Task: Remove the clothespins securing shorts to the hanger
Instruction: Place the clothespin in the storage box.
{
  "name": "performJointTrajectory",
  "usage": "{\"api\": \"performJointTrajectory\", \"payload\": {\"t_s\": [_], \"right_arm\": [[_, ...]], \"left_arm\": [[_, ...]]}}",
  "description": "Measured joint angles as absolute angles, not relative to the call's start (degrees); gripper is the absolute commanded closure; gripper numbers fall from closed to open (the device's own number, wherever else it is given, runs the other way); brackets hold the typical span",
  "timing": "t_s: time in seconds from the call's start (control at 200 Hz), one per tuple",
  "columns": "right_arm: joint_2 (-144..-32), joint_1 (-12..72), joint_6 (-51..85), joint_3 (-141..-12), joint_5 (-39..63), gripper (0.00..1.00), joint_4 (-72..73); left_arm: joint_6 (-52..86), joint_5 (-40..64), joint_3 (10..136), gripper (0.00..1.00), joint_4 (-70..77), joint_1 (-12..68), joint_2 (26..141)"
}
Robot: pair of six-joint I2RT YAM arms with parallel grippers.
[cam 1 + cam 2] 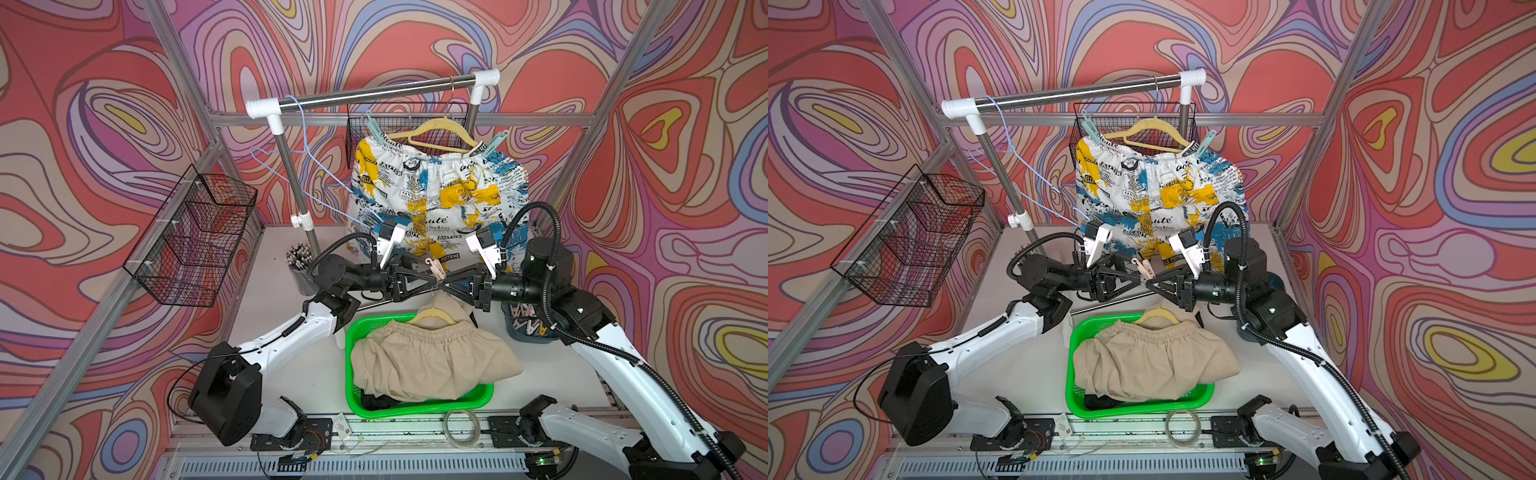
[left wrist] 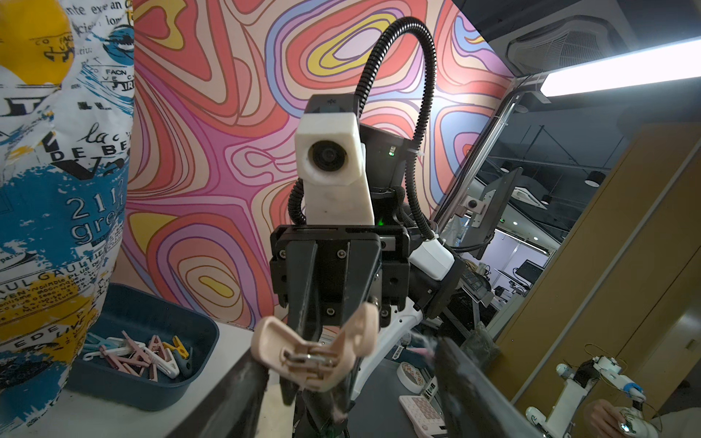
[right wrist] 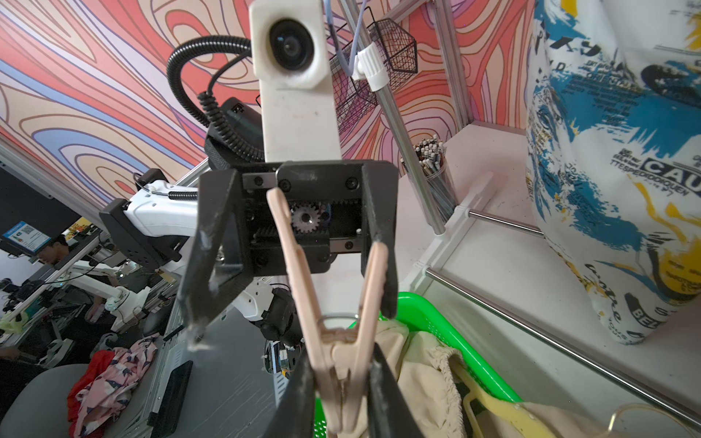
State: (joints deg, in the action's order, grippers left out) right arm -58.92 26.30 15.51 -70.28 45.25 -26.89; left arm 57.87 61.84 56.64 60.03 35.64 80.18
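At the desk's centre, over the 12 o'clock rim of the basket (image 1: 353,332), a handover is judged to be taking place. The left gripper (image 1: 430,283), reaching in from 9 o'clock, is being held wide open with nothing gripped. In the right wrist view its fingers (image 3: 206,258) are standing either side of the pink pin (image 3: 326,303). One handle leg is lying close against a finger, and contact cannot be told.

The pin is being carried in mid-air, handles toward 9 o'clock, by the right gripper (image 1: 452,286). That gripper is reaching in from 3 o'clock and is clamped narrow on the pin's nose end, beyond the spring.

To do this well, the left gripper should be drawn straight back toward 9 o'clock with its fingers kept spread, so that no handle leg is being snagged. The right grip is sitting on a slim, tapering end, so the squeeze should be kept firm and swings kept gentle. The pin is probably being taken to the tray (image 2: 151,311) at 3 o'clock, where loose pins are lying, and a low release would suit.

At 12 o'clock the printed shorts (image 1: 436,195) are being held on the hanger (image 1: 440,124) by two mint pins (image 1: 372,129) (image 1: 495,143), at its 9 and 3 o'clock ends. Those are judged to be left for later.
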Motion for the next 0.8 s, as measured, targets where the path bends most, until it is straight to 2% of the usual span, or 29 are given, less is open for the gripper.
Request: {"api": "performJointTrajectory", "payload": {"t_s": [0.285,0.466,0.666,0.801], "right_arm": [[-54.35,25.85,15.05,-72.14,33.01,1.0,-32.93],[-52.86,25.85,14.63,-73.45,19.81,1.0,-39.94],[-55.24,25.61,16.73,-73.3,2.42,1.0,-48.64],[-58.19,21.21,18.37,-70.41,-3.05,1.0,-51.05]], "left_arm": [[53.65,61.8,54.54,0.24,57.01,32.88,73.93],[53.34,61.17,51.83,0.24,55.07,30.06,71.96],[51.99,61.01,51.22,0.24,51.99,29.93,68.66],[50.98,61.01,50.92,0.24,51.09,29.89,66.43]]}}
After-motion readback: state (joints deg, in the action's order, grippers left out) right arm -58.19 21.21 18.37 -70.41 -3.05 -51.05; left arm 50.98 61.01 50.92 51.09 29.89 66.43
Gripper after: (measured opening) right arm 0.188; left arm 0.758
